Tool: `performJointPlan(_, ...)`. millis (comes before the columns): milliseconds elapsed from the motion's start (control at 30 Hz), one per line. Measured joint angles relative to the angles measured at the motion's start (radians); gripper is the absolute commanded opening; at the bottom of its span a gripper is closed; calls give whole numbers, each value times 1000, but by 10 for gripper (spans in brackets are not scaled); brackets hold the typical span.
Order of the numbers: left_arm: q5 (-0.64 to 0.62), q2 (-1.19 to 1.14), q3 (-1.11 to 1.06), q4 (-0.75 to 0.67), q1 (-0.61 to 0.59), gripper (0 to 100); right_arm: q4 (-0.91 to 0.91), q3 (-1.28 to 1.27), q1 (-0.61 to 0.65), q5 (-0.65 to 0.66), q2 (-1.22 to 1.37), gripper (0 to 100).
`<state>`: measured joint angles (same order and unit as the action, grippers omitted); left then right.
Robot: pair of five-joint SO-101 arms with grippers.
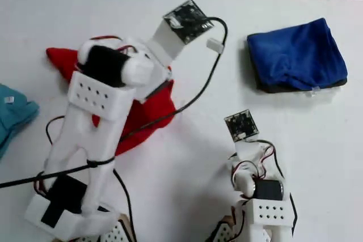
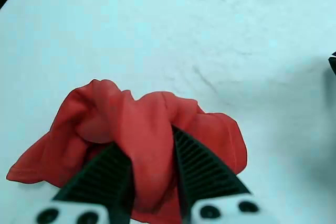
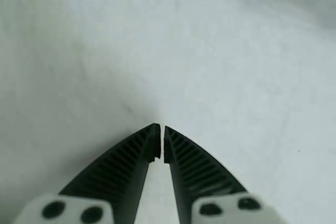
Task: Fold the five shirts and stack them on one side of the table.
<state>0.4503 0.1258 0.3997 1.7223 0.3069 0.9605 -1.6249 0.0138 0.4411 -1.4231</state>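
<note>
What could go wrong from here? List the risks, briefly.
The left tool pinches a bunched wad of the red shirt, so lifting may crumple it rather than fold it. A black cable crosses that shirt and could snag it. The right tool is shut and empty, so nothing pins the cloth.

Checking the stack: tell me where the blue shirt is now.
In the high view the blue shirt lies folded on the right side of the table, toward its far edge, apart from the red shirt in the left gripper.
</note>
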Motion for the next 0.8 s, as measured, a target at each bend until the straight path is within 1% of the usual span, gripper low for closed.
performJointPlan(67,0,2,-3,0,-2,266,0,0,0,0,0,19)
performJointPlan(100,3,2,-3,2,-11,271,0,0,0,0,0,19)
performJointPlan(200,-3,2,-3,23,-68,248,0,0,0,0,0,19)
performJointPlan(333,-5,2,-12,48,-193,230,0,0,0,0,0,19)
performJointPlan(400,-8,12,-12,48,-269,230,0,0,0,0,0,36)
performJointPlan(433,-8,20,-20,48,-307,230,0,0,0,0,0,62)
performJointPlan(500,-6,37,-57,48,-387,230,0,0,0,0,0,135)
performJointPlan(600,-2,40,-181,48,-502,230,0,0,0,0,0,229)
performJointPlan(633,12,40,-239,48,-545,229,0,0,0,0,0,237)
performJointPlan(700,78,40,-359,35,-643,229,0,0,0,0,0,228)
performJointPlan(800,201,38,-529,-74,-830,229,0,0,0,0,0,205)
